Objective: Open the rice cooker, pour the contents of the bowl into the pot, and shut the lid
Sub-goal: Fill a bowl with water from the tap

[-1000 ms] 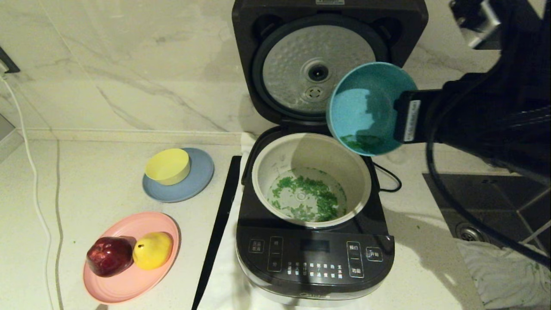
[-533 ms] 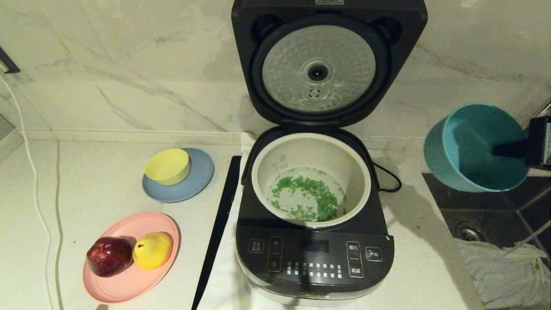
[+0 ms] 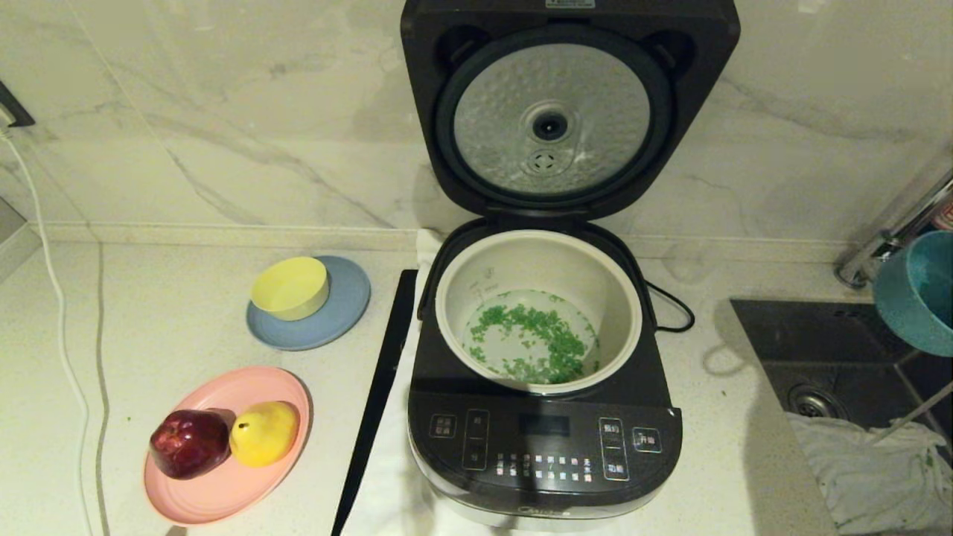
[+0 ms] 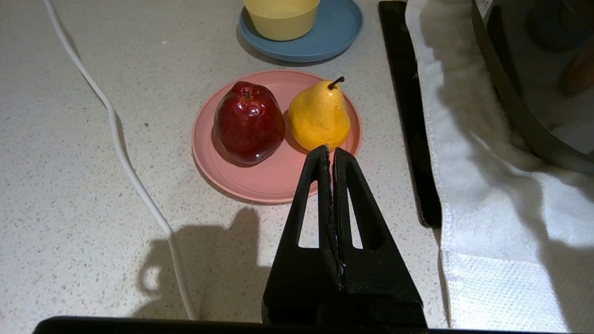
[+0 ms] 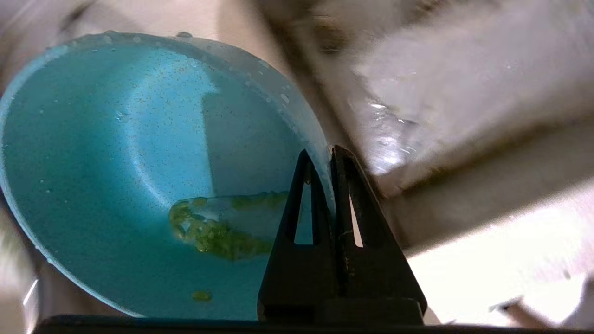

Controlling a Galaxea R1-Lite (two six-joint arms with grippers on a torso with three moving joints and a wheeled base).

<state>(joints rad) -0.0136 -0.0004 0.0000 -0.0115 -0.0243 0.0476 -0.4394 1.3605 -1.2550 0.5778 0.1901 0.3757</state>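
The dark grey rice cooker (image 3: 543, 439) stands at the middle of the counter with its lid (image 3: 551, 112) swung up against the wall. Its cream pot (image 3: 461, 298) holds most of the green contents (image 3: 532, 342) in a little water. The teal bowl (image 3: 919, 290) hangs at the far right edge over the sink. My right gripper (image 5: 320, 155) is shut on the bowl's (image 5: 93, 162) rim, and a small clump of green bits (image 5: 213, 232) clings inside. Off to the left, my left gripper (image 4: 330, 149) is shut and empty above the counter near the pink plate (image 4: 260, 178).
A pink plate (image 3: 216, 491) with a red apple (image 3: 190, 443) and a yellow pear (image 3: 264, 432) sits front left. Behind it a yellow bowl (image 3: 290, 286) rests on a blue plate (image 3: 350, 309). A black strip (image 3: 376, 394) lies left of the cooker. The dark sink (image 3: 841, 350) holds a white cloth (image 3: 871, 469).
My right gripper has carried the tilted bowl away from over the pot, rightward and down to the frame's right edge above the sink. The cooker and the left arm have not moved.
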